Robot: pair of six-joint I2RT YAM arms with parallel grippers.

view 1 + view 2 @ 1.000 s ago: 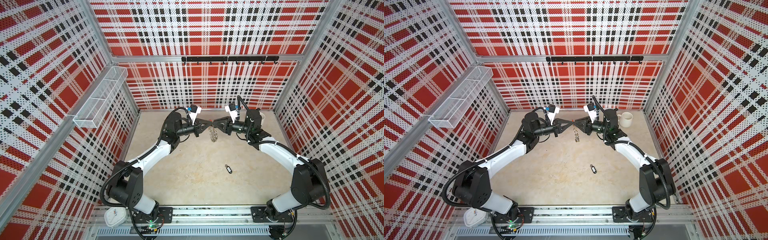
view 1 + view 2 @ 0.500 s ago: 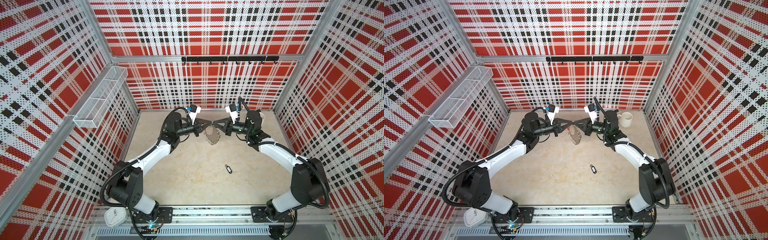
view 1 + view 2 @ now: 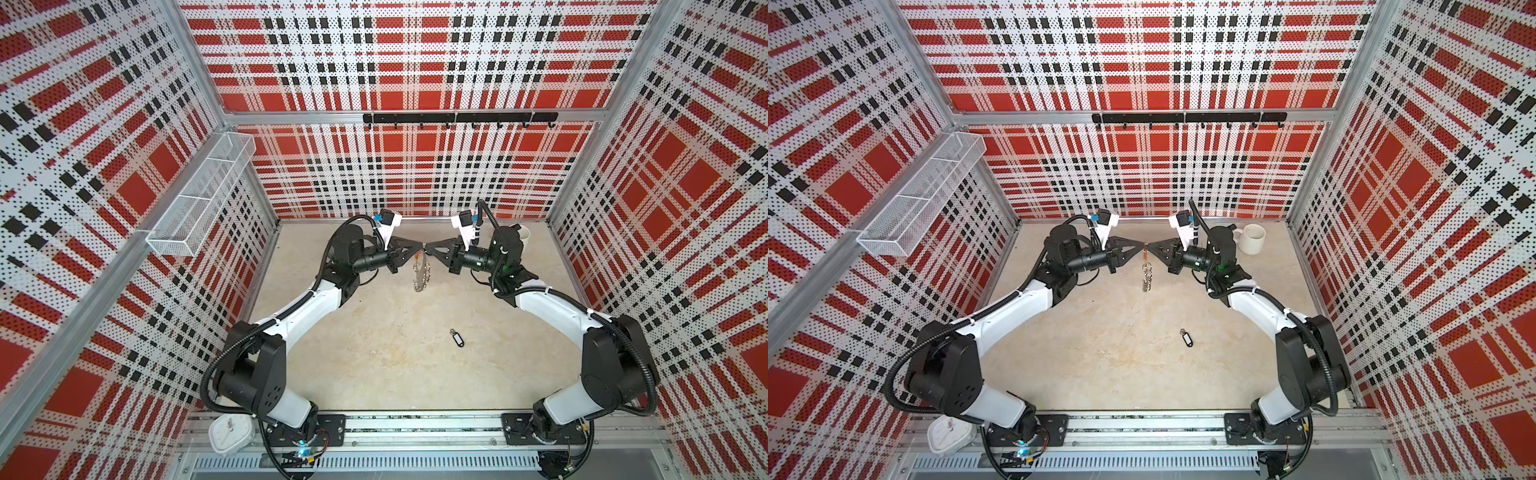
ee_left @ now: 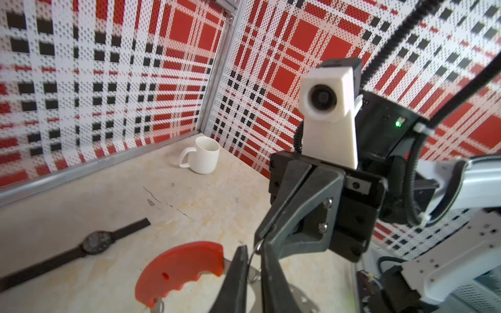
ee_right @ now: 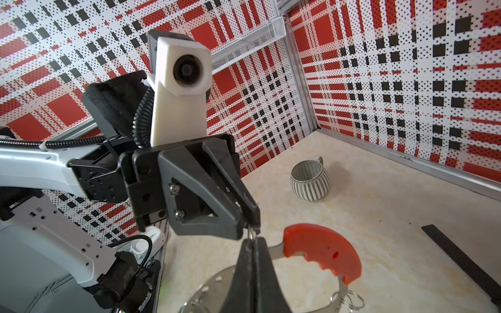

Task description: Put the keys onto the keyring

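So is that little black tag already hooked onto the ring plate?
No, the black key tag lies on the table, well apart from the keyring hanging in the air.

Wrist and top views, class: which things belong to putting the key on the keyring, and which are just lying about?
For the job: keyring; key tag; left claw; right claw.

Lying about: watch; white mug; striped cup; wire basket; hook rail.
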